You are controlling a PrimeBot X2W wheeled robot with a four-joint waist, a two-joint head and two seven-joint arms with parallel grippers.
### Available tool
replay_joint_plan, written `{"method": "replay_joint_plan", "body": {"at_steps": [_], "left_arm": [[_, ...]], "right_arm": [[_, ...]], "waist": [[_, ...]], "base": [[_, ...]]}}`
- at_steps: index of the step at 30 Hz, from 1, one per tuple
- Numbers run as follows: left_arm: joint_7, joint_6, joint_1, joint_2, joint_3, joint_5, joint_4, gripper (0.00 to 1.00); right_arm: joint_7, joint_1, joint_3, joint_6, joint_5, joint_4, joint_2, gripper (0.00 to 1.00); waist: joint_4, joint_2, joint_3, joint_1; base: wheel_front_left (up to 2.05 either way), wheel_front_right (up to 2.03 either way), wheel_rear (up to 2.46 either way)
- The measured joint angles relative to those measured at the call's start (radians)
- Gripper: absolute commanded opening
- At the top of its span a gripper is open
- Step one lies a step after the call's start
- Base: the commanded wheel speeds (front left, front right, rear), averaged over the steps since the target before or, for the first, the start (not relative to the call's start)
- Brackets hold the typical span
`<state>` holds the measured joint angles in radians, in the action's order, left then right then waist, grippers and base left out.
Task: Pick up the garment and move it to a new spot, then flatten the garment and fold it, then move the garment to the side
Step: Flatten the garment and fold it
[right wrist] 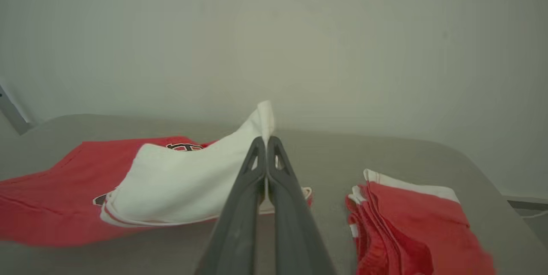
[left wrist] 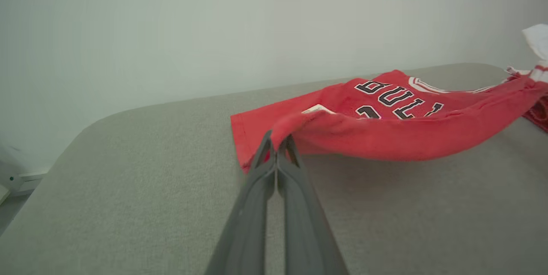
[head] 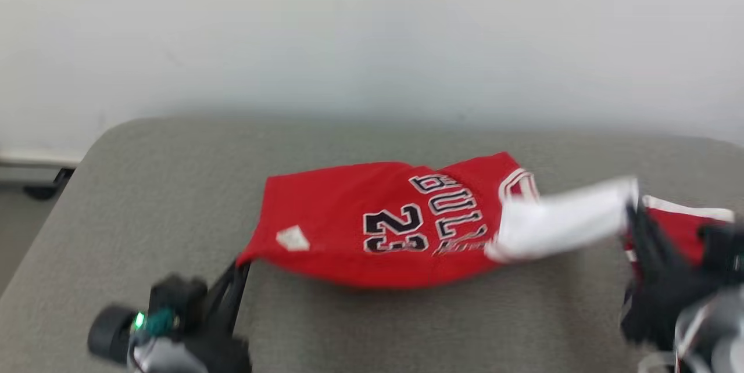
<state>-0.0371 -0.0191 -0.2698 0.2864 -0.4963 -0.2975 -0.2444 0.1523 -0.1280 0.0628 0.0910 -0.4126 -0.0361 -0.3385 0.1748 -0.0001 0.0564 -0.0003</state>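
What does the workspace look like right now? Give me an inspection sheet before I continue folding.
Surface: grey fabric-covered table with rounded corners, bare near the front.
Job's things: red basketball jersey with black-and-white lettering, near edge lifted, far part on the table; its white portion raised at right.
Clutter: folded red-and-white cloth stack right of the jersey.
Hands: left hand shut on the jersey's left corner; right hand shut on the white portion.
Cables: thin loops by the right wrist, blurred.
Surroundings: pale plain wall; dark caster at far left.
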Motion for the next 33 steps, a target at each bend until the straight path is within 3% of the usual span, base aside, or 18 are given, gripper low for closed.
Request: {"method": "replay_joint_plan", "body": {"at_steps": [4, 8, 20, 22, 23, 27, 33], "left_arm": [[0.030, -0.026, 0.152, 0.043, 0.003, 0.003, 0.065, 0.00], [0.049, -0.055, 0.248, 0.048, 0.025, -0.023, 0.105, 0.00], [0.107, -0.079, 0.265, 0.039, 0.064, -0.034, 0.211, 0.00], [0.124, -0.079, 0.256, 0.049, 0.068, -0.034, 0.219, 0.00], [0.144, -0.079, 0.224, 0.060, 0.076, -0.034, 0.218, 0.00], [0.190, -0.058, 0.073, 0.064, 0.093, -0.044, 0.173, 0.00], [0.257, 0.000, -0.361, 0.055, 0.105, -0.021, 0.006, 0.00]], "right_arm": [[0.034, 0.237, -0.017, 0.015, -0.027, -0.079, 0.035, 0.00], [0.051, 0.362, -0.022, 0.023, -0.045, -0.104, 0.074, 0.00], [0.077, 0.374, -0.025, 0.022, -0.077, -0.165, 0.101, 0.00], [0.100, 0.329, 0.005, 0.002, -0.079, -0.163, 0.088, 0.00], [0.126, 0.242, 0.031, -0.024, -0.080, -0.156, 0.077, 0.00], [0.193, -0.002, 0.070, -0.075, -0.085, -0.069, 0.046, 0.00], [0.220, -0.518, 0.026, -0.085, -0.073, 0.135, 0.070, 0.00]], "waist": [[-0.050, 0.0000, 0.026, 0.0000], [-0.094, 0.0000, 0.038, 0.0000], [-0.137, 0.0001, -0.026, 0.0003], [-0.138, 0.0001, -0.047, 0.0003], [-0.140, 0.0001, -0.070, 0.0004], [-0.144, 0.0002, -0.121, 0.0005], [-0.154, 0.0004, -0.204, 0.0008]], "base": [[0.00, 0.00, 0.00], [0.00, 0.00, 0.00], [0.00, 0.00, 0.00], [0.00, 0.00, 0.00], [0.00, 0.00, 0.00], [0.00, 0.00, 0.00], [0.00, 0.00, 0.00]]}}
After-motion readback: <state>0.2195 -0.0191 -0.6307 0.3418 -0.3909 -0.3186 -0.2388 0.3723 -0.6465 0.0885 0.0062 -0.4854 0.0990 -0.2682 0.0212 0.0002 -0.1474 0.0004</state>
